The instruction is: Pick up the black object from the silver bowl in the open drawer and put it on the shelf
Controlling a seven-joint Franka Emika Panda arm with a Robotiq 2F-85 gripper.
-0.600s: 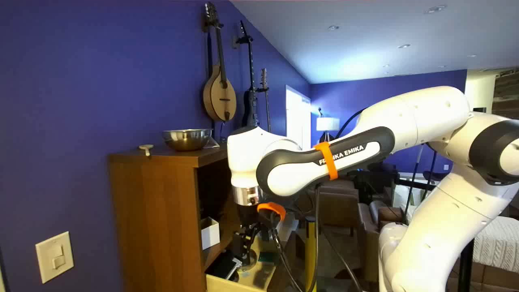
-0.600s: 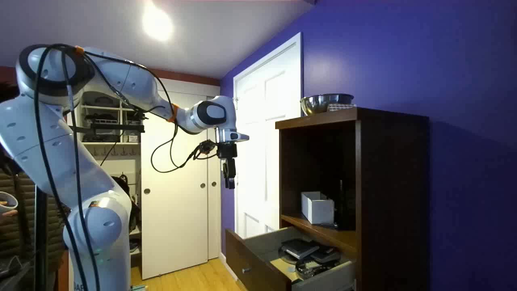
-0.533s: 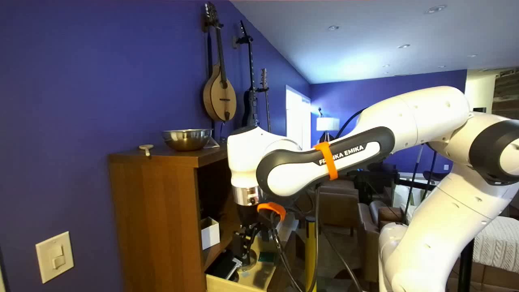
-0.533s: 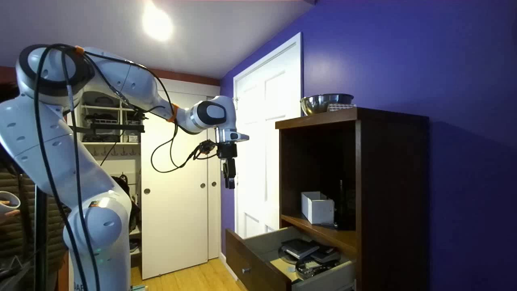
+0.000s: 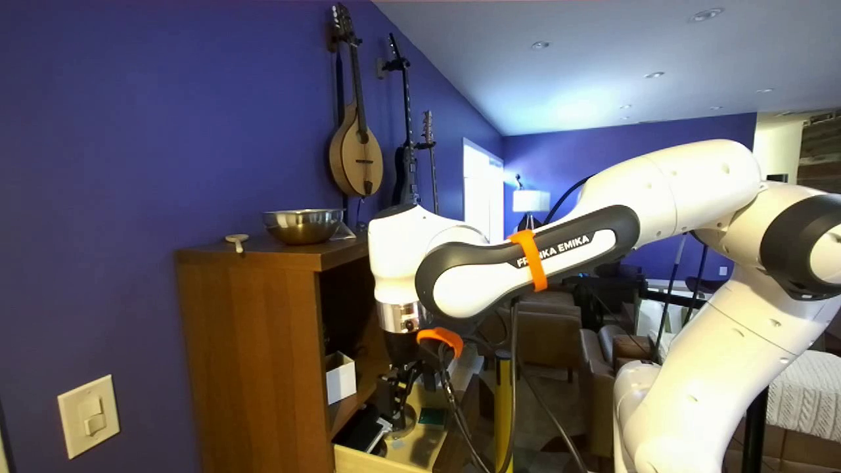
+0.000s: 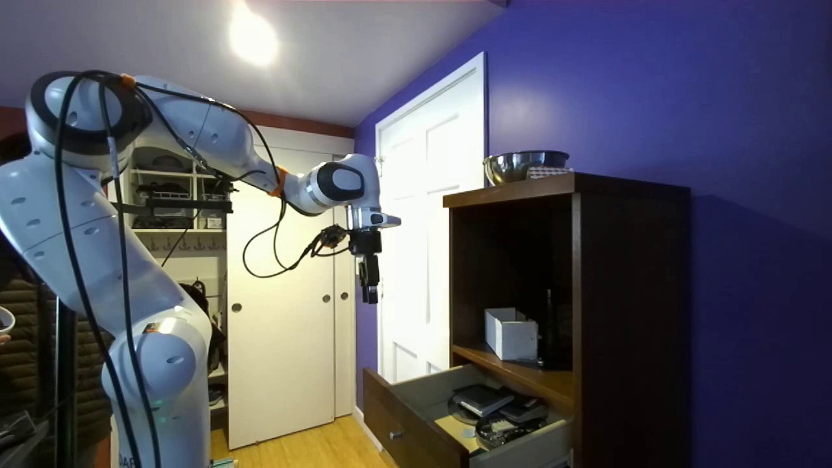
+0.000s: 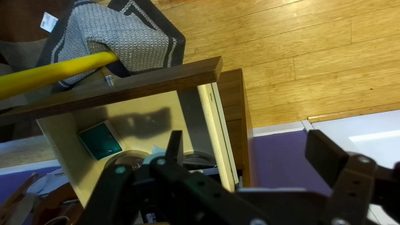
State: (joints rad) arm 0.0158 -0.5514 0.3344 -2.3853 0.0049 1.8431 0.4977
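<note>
Gripper (image 7: pixel 245 147) points down, fingers well apart, nothing between them. In an exterior view it hangs higher than the drawer (image 6: pixel 526 448) and off to one side, touching nothing.

Drawer is pulled out. Inside, a round dish (image 6: pixel 480 434), probably the task's silver bowl; metal or glass, can't tell. Dark flat pieces (image 6: pixel 523 411) overlap it in view; in it or behind it, unclear. Near them a black book-like slab (image 6: pixel 481 395) with a pale edge, seemingly lying over the rim of a second dish (image 6: pixel 457 414). Slab is my best guess for the black object; not certain.

Handling (judgement): fairly light, stiff, not fragile. If bound, covers could splay, so pinch across the closed thickness, ideally at the spine. Lying near flat, it gives little to grab from straight above; go for an edge propped up by the rim, tilting the wrist if needed. Smooth cover may slip, so squeeze firmly. Dish could tip or drag along.

Drop-off: shelf (image 6: pixel 513 372) in the wooden cabinet (image 6: pixel 630 292), beside the white box (image 6: pixel 517 341). Steel mixing bowl (image 6: pixel 510 169) on the cabinet top is presumably not the one meant.
</note>
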